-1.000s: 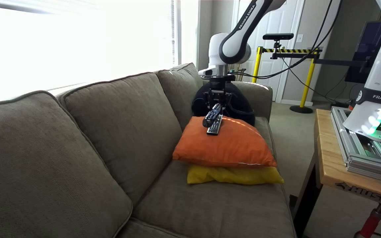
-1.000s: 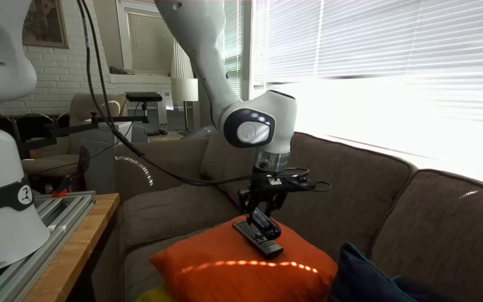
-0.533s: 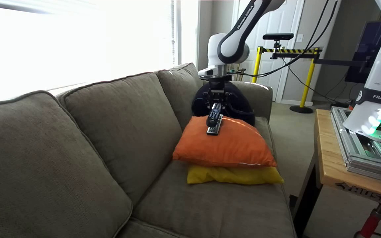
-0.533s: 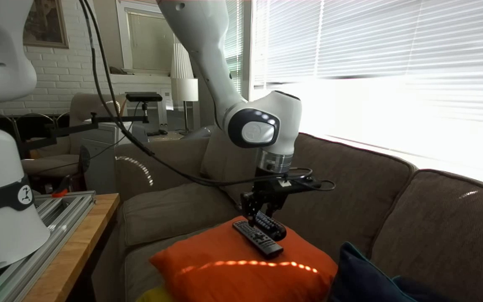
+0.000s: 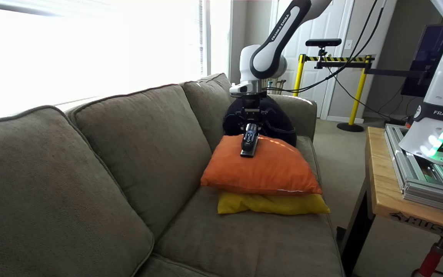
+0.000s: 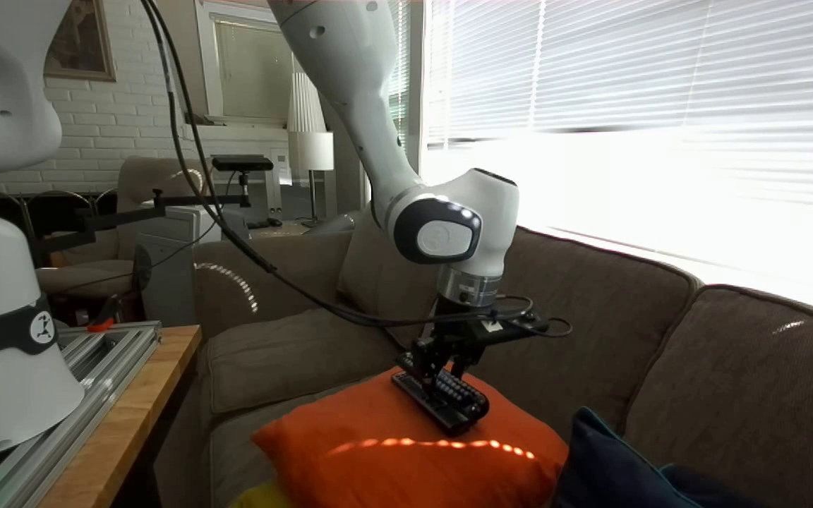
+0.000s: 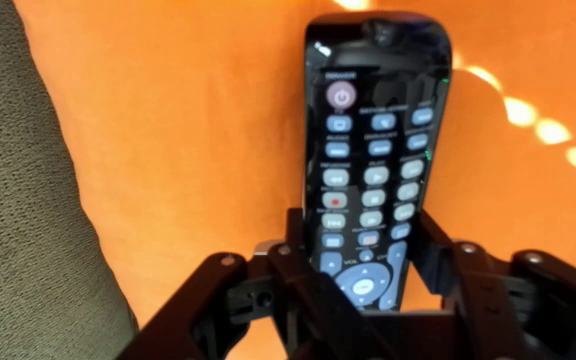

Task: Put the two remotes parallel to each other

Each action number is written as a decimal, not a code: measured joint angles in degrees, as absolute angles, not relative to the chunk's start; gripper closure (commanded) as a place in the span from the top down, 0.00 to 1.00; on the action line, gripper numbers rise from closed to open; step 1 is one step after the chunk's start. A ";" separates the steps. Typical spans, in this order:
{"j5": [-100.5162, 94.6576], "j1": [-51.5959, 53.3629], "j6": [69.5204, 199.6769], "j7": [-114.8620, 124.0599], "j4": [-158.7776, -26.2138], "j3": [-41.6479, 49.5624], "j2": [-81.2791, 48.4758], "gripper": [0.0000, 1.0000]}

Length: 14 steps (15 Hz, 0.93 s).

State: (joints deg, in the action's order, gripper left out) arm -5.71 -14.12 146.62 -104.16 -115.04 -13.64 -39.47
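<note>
My gripper [image 5: 252, 122] is shut on the black remote [image 7: 368, 165], with a finger on each long side in the wrist view [image 7: 360, 225]. The black remote [image 5: 249, 138] is held low over the orange cushion. The dark grey remote [image 5: 247, 154] lies on the cushion, mostly hidden behind the black one. In an exterior view the black remote [image 6: 471, 396] is close alongside and partly over the grey remote [image 6: 453, 423], and both point roughly the same way. I cannot tell whether they touch. The grey remote does not show clearly in the wrist view.
The orange cushion [image 5: 267, 169] rests on a yellow cushion [image 5: 271, 204] on the sofa [image 5: 244, 242]. A dark bundle [image 5: 279, 119] lies behind it. The sofa back [image 6: 590, 303] rises beside the arm. A wooden table edge [image 6: 124, 416] carries the robot base.
My gripper has lowered the black remote toward the cushion. The remote has turned and shifted, now lining up more closely with the grey remote and covering more of it. The grey remote has not visibly moved.
</note>
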 measured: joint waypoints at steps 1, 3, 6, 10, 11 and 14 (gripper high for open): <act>-5.71 -14.12 146.62 -104.35 -114.72 -13.64 -39.88 0.28; -5.71 -14.09 146.62 -104.73 -114.28 -13.64 -40.50 0.28; -5.71 -14.02 146.62 -105.44 -113.77 -13.64 -41.18 0.28; -5.71 -13.91 146.62 -106.01 -113.54 -13.64 -41.60 0.28; -5.71 -13.89 146.62 -106.05 -113.53 -13.64 -41.60 0.28; -5.71 -13.79 146.62 -106.05 -113.52 -13.64 -41.55 0.28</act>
State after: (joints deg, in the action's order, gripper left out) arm -5.71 -13.79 146.62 -106.05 -113.52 -13.64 -41.55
